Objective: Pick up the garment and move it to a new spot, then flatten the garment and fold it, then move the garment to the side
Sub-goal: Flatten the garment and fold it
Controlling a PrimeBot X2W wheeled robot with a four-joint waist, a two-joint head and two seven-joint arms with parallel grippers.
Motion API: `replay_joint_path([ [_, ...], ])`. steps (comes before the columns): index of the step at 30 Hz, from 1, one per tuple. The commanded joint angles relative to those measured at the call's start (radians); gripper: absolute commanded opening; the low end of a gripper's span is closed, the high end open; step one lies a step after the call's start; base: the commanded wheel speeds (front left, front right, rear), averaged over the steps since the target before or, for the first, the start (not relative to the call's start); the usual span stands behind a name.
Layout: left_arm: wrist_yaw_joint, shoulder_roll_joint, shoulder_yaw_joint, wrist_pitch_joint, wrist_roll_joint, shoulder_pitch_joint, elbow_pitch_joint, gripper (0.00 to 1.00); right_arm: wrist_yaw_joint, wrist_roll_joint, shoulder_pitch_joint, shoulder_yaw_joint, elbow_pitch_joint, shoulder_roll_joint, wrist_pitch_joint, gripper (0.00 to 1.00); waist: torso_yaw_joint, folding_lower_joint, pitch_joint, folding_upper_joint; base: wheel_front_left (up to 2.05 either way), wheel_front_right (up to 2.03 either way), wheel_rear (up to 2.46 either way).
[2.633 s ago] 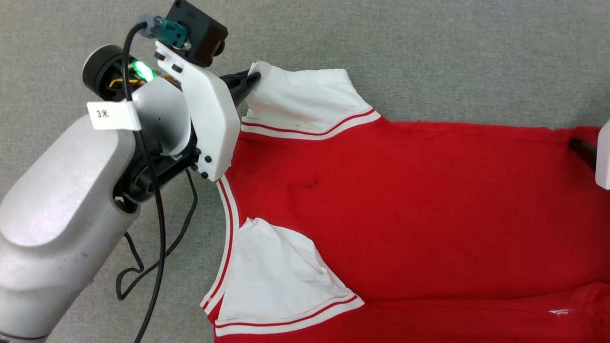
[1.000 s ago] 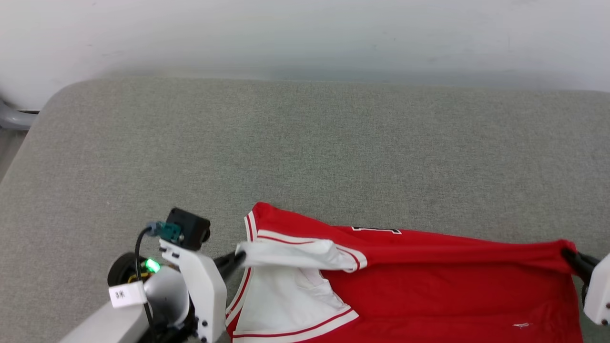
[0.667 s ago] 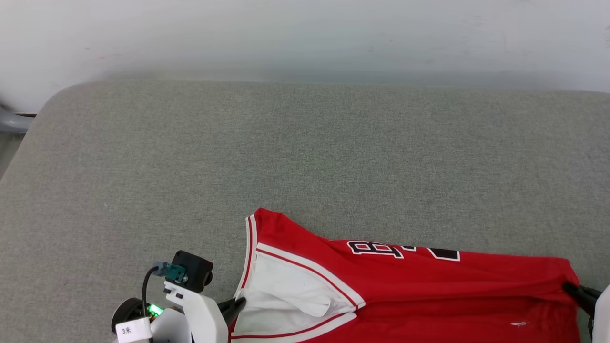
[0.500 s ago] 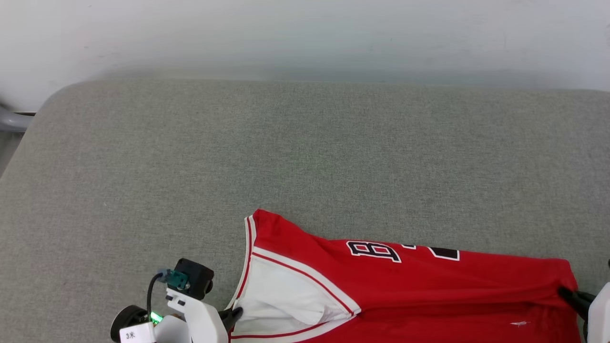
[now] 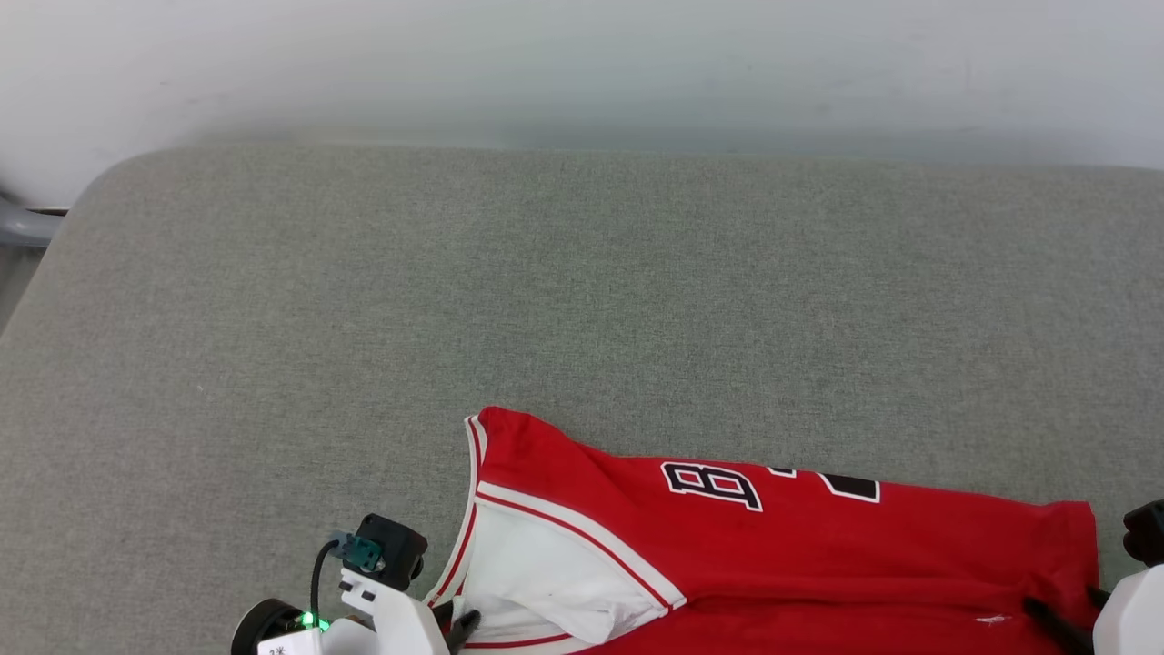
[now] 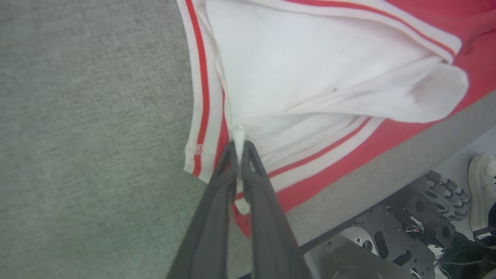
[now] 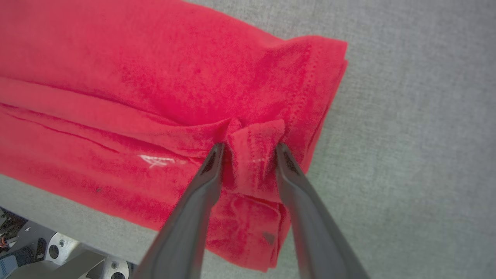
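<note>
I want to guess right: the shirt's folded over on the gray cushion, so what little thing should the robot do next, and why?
Probably open the left gripper and let go. It is pinched shut on the edge of the white sleeve, while the right gripper stands open, and the shirt lies on the cushion.

Bright red over the body of the garment (image 5: 818, 555), with a white sleeve at lower centre of the head view, red-and-white striped trim along its edges, and black characters outlined in white by the upper fold. Flecked grey weave on the cushion (image 5: 582, 300), pale off-white on the wall (image 5: 582, 64) along the top. Dark grey on the fingers of the left end effector (image 6: 240, 147) and the right end effector (image 7: 250, 149), plus a small green light (image 5: 309, 621) at lower left.
</note>
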Motion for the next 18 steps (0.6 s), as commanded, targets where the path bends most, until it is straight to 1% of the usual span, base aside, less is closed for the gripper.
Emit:
replay_joint_path([
  [1, -0.002, -0.006, -0.003, -0.006, 0.001, -0.003, 0.011, 1.0, -0.001, 0.013, -0.006, 0.002, 0.009, 0.005, 0.003, 1.0, -0.001, 0.0, -0.008, 0.0, 0.0, 0.0, 0.0],
  [5, 0.013, -0.021, 0.008, -0.041, -0.005, 0.019, 0.027, 1.0, -0.001, 0.039, 0.008, 0.001, 0.012, -0.002, 0.019, 1.0, -0.005, 0.0, -0.042, 0.0, 0.0, 0.0, 0.0],
  [9, 0.033, -0.04, 0.039, -0.113, -0.007, 0.035, 0.021, 1.0, -0.001, 0.054, 0.02, -0.025, -0.017, -0.012, 0.038, 1.0, -0.009, 0.0, -0.07, 0.0, 0.0, 0.0, 0.0],
  [10, 0.051, -0.056, 0.069, -0.172, -0.012, 0.041, 0.014, 1.0, -0.001, 0.061, 0.021, -0.059, -0.038, -0.003, 0.048, 1.0, -0.011, 0.0, -0.079, 0.0, 0.0, 0.0, 0.0],
  [15, 0.077, -0.074, 0.117, -0.322, 0.026, 0.047, -0.013, 1.0, -0.001, 0.072, 0.036, -0.157, -0.09, 0.034, 0.124, 1.0, -0.008, 0.0, -0.091, 0.0, 0.0, 0.0, 0.0],
  [18, 0.09, -0.076, 0.142, -0.442, 0.083, 0.033, -0.016, 1.0, -0.001, 0.055, 0.038, -0.222, -0.124, 0.07, 0.18, 1.0, -0.003, 0.0, -0.089, 0.0, 0.0, 0.0, 0.0],
])
